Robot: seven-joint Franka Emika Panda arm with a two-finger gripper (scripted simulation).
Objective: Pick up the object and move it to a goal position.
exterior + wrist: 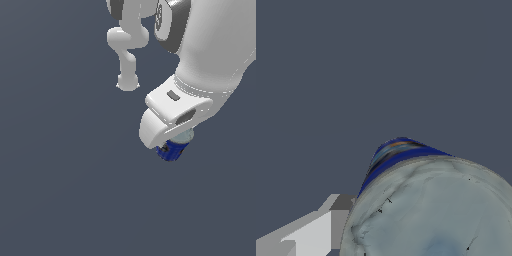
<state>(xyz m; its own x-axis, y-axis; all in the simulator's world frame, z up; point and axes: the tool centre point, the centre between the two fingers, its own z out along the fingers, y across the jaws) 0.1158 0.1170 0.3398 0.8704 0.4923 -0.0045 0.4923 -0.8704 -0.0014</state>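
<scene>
Can [173,149] sits beneath the tool [170,142] — grip state hidden, cannot tell.

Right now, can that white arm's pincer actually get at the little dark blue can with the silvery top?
Probably yes: the pincer sits directly over the small dark blue can, nothing between them. Whether it already grips is hidden.

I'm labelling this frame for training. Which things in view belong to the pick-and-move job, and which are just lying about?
Belongs to the job:
- blue can, tucked under the robot's hand
- gripper, whose jaws are hidden from view

Just lying about:
- nothing else shows; only the plain dark floor
</scene>
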